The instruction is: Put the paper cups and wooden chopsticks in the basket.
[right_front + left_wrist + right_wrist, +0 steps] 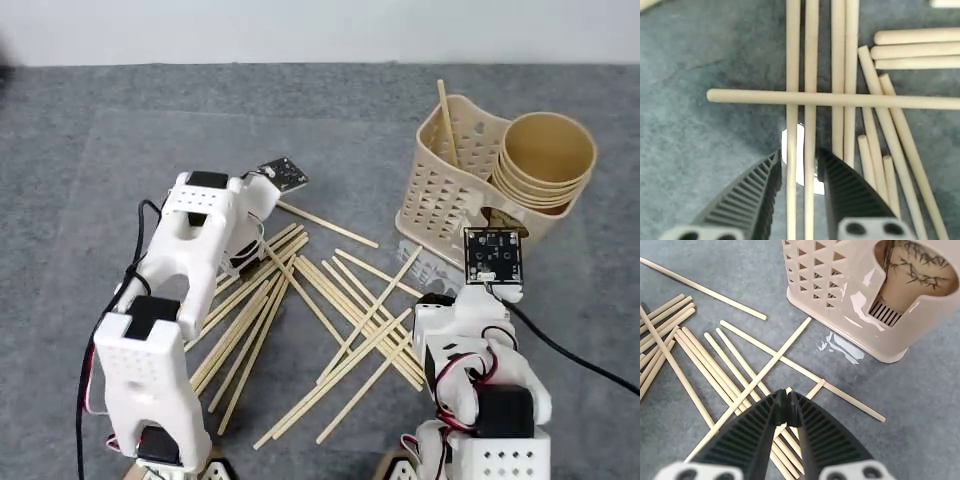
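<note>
The wooden chopsticks [352, 316] lie scattered across the middle of the table [80, 150]. The paper cups [545, 155] sit stacked in the basket [440, 190] near its far right corner. The left gripper [799, 156] is low, its jaws narrowly parted around two chopsticks. The right gripper [787, 400] is closed and empty.
</note>
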